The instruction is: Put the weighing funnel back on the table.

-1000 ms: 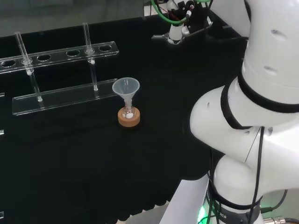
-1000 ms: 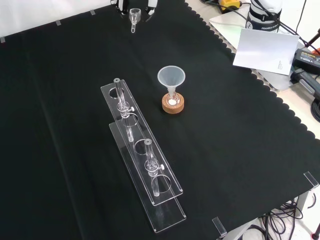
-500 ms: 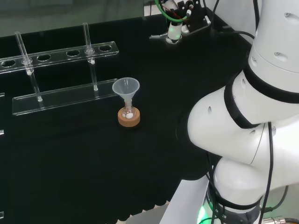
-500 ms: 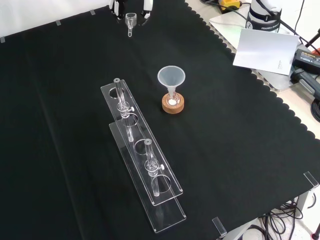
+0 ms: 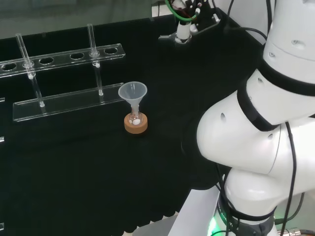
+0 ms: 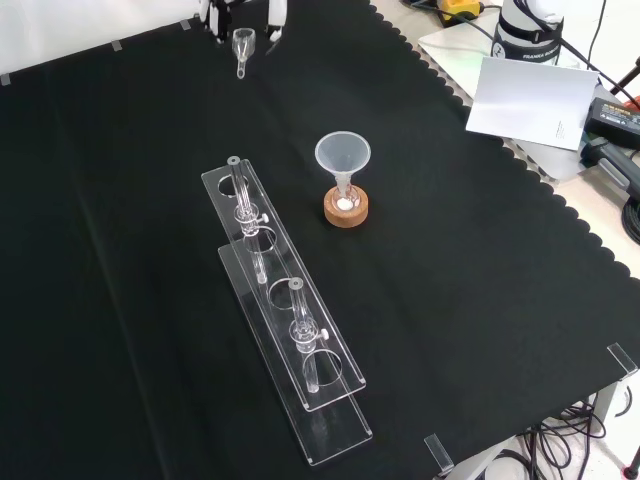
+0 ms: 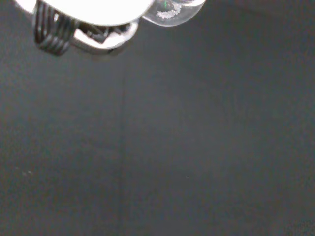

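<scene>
The weighing funnel (image 6: 242,43), a small clear scoop with a short stem, hangs above the cloth at the top of the front view, stem pointing down. My hand (image 6: 274,17) is shut on it, with fingers on either side of its cup. In the head view the hand (image 5: 190,18) is at the top, left of the arm's links, and the weighing funnel (image 5: 170,37) sticks out to the left from its fingers. The wrist view has a blurred white part of the hand (image 7: 88,10) and the clear weighing funnel (image 7: 172,11) over bare black cloth.
The big funnel (image 6: 343,154) stands in a small flask on a cork ring (image 6: 346,210) mid-cloth. A clear tube rack (image 6: 285,320) with two tubes lies left of it in the front view. A white sheet (image 6: 530,100) lies off the cloth's right edge. The arm's white links (image 5: 266,123) stand at the head view's right.
My hand has carried the weighing funnel to the left along the top of the front view; in the head view it has drifted slightly upward. Nothing else has moved.
</scene>
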`<state>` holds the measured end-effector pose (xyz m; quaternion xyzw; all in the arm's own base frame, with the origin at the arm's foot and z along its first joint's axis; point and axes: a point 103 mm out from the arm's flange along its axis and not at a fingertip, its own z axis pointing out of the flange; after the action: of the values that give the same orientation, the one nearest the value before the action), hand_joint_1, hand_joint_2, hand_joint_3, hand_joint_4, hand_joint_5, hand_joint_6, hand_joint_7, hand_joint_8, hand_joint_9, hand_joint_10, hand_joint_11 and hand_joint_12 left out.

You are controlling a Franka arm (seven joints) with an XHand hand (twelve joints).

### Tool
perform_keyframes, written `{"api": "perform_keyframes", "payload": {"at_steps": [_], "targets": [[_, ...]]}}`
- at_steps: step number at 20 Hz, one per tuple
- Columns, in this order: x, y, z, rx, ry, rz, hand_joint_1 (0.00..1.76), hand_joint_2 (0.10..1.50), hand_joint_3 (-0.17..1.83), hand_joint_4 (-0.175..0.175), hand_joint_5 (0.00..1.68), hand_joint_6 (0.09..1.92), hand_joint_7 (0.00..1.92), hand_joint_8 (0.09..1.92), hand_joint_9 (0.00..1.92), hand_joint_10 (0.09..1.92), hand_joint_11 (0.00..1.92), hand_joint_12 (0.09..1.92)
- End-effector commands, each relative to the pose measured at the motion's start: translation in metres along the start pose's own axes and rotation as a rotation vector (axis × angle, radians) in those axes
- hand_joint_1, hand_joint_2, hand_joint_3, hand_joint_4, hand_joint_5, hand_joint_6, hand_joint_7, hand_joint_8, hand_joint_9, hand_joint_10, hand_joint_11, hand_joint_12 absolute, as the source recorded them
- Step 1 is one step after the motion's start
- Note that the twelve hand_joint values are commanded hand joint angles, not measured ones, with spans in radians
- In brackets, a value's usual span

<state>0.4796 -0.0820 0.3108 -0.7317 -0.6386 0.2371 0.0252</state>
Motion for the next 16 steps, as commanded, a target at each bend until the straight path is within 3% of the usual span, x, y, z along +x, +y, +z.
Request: {"api": "perform_keyframes", "payload": {"at_steps": [1,11,16], "targets": [[0.052,0.064,0.037,0.054,-0.131,-0.043,1.16,0.63,0.60,0.175,1.45,0.31,0.88,0.56,1.30,0.09,1.09,0.86],[0.067,0.077,0.062,0.081,-0.152,-0.049,1.16,0.63,0.60,0.175,1.45,0.31,0.88,0.56,1.30,0.09,1.09,0.86],[0.073,0.080,0.079,0.064,-0.147,-0.045,1.16,0.63,0.60,0.175,1.45,0.31,0.88,0.56,1.30,0.09,1.09,0.86]]}}
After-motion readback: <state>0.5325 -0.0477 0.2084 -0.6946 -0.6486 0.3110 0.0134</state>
